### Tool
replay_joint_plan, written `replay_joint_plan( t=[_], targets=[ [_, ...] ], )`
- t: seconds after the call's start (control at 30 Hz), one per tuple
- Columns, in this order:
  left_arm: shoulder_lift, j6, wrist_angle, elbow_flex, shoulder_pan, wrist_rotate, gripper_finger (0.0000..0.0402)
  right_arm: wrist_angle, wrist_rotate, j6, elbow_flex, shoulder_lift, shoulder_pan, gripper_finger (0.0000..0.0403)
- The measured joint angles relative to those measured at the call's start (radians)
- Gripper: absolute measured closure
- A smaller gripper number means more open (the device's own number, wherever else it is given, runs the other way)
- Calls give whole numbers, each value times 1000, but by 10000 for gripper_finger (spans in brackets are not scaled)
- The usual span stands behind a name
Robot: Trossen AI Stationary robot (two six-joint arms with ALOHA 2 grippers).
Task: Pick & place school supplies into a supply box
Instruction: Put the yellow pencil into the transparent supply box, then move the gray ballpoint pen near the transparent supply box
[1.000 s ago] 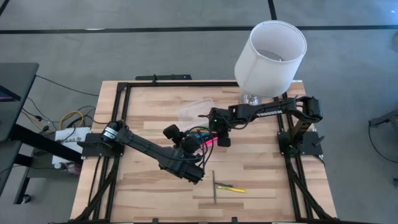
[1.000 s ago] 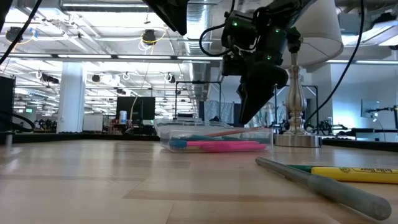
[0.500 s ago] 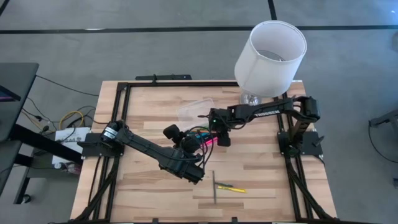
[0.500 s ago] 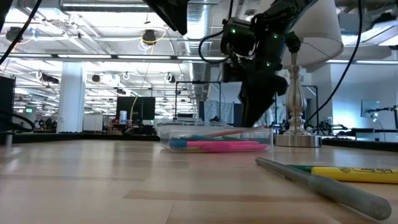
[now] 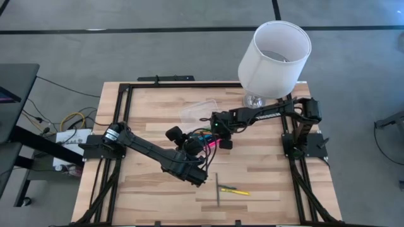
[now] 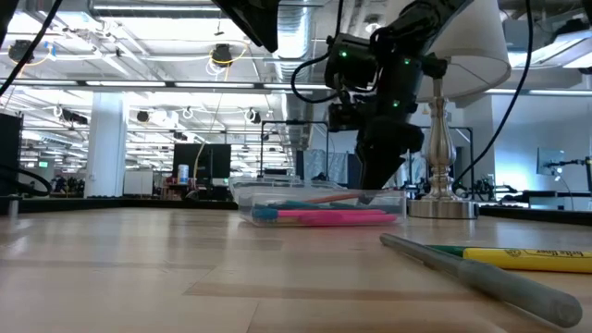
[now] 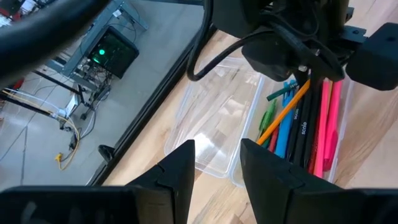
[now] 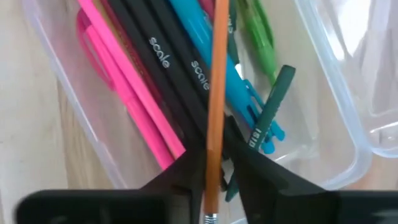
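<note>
The clear supply box point(image 5: 205, 139) stands open mid-table, its lid point(image 5: 199, 108) lying flat beside it toward the far edge. Pink, black, blue and green pens point(image 8: 155, 68) lie in it. My right gripper point(image 5: 218, 128) hangs over the box's right end, closing on an orange pencil point(image 7: 283, 118). My left gripper point(image 7: 217, 152) is open and hovers just left of the box point(image 7: 249, 137), touching nothing. A yellow marker point(image 5: 238, 191) and a grey pen point(image 5: 218, 189) lie flat on the table near the front edge. My right gripper point(image 8: 214, 180) has the orange pencil between its two part-open fingers near the metal-ferrule end point(image 8: 210, 202). It comes from above, slanting toward the table's left. The pencil reaches out past the fingertips and slants down, lying across the pens in the box.
A lamp with a white shade point(image 5: 274, 53) stands at the table's far right corner, its metal base point(image 6: 439, 199) just behind the box point(image 6: 319, 208). The black frame rails point(image 5: 126, 107) border the table. Bare wood shows at the near left.
My right gripper has moved a little toward the table's left and down over the box, and is now closing on the orange pencil. The pencil still lies among the pens.
</note>
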Motion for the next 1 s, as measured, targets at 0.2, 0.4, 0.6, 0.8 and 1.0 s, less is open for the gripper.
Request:
replay_joint_plan(
  t=[0.2, 0.4, 0.6, 0.8, 1.0],
  targets=[
    [0, 0, 0, 0, 0, 0, 278, 10, 0, -23, 0, 0, 20, 392],
    [0, 0, 0, 0, 0, 0, 278, 15, -2, -25, 0, 0, 33, 379],
    [0, 0, 0, 0, 0, 0, 278, 38, -41, -15, 0, 0, 56, 395],
    [0, 1, 0, 0, 0, -1, 278, 36, -88, 26, 0, 0, 65, 341],
    [0, 1, 0, 0, 0, -13, 278, 35, -90, 62, 0, 0, 54, 292]
  ],
)
